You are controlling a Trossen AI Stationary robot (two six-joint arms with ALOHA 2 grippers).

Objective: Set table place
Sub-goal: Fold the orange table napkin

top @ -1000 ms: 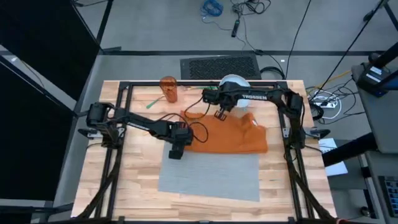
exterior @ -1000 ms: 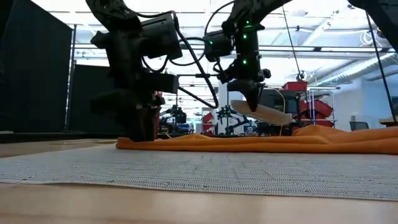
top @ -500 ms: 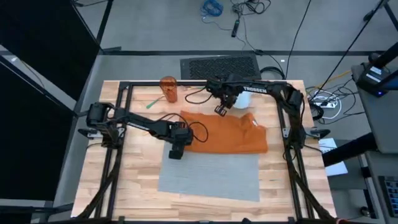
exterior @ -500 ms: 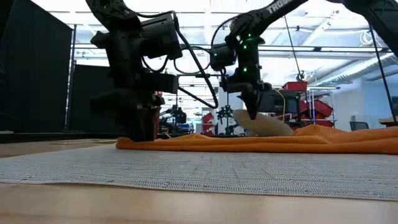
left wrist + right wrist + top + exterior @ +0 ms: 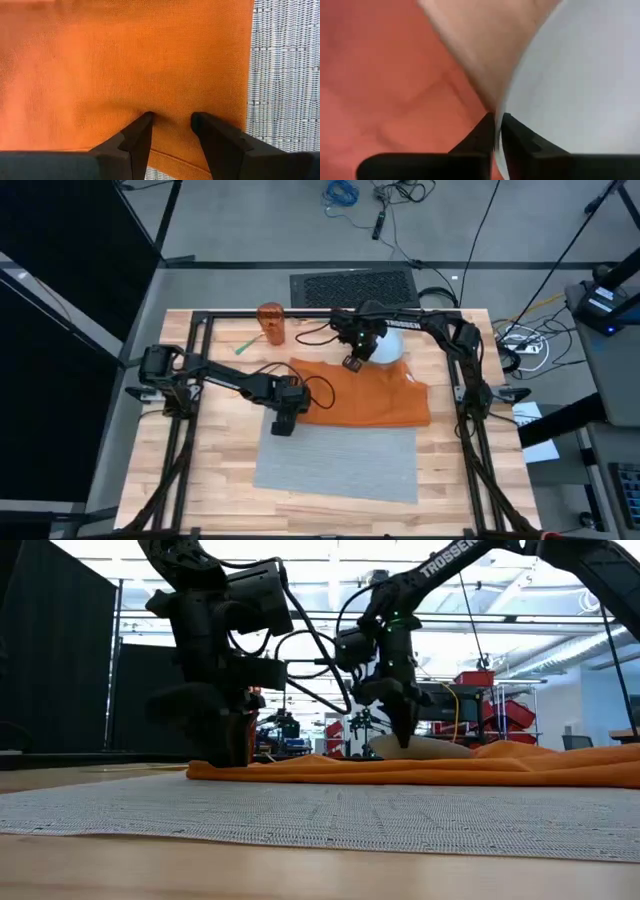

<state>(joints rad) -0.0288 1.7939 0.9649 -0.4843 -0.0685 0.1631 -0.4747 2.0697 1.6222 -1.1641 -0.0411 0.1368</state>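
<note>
The grey placemat (image 5: pixel 340 462) lies flat on the table (image 5: pixel 215 470) toward its near edge. The orange napkin (image 5: pixel 365 395) lies spread along the mat's far side, its near edge over the mat (image 5: pixel 285 75). My left gripper (image 5: pixel 285 415) stands open at the napkin's near left corner, pointing down. The pale plate (image 5: pixel 388 345) is low at the napkin's far edge, with my right gripper (image 5: pixel 352 360) shut on its rim. In the low view the plate (image 5: pixel 432 747) shows just above the napkin (image 5: pixel 420 772). My left gripper points down, and both fingertips (image 5: pixel 146 120) touch the napkin's flat top layer near its left near corner (image 5: pixel 170 112), with a gap between them. The cloth lies flat on the table and the mat. My right gripper pinches the plate's left rim (image 5: pixel 496 112) between its two fingers, one above and one below. The fingers come from above, slanting down. The plate is tilted slightly; whether its far side rests on the table I cannot tell.
An orange translucent cup (image 5: pixel 271 323) stands at the far left, with a green utensil (image 5: pixel 243 347) beside it. A black metal frame (image 5: pixel 200 330) edges the table. Bare wood lies left and right of the placemat.
My right gripper has carried the plate from the table's far edge toward the napkin and lowered it. The plate, clearly tilted and lifted a second ago, now sits low and nearly level at the napkin's far edge.
</note>
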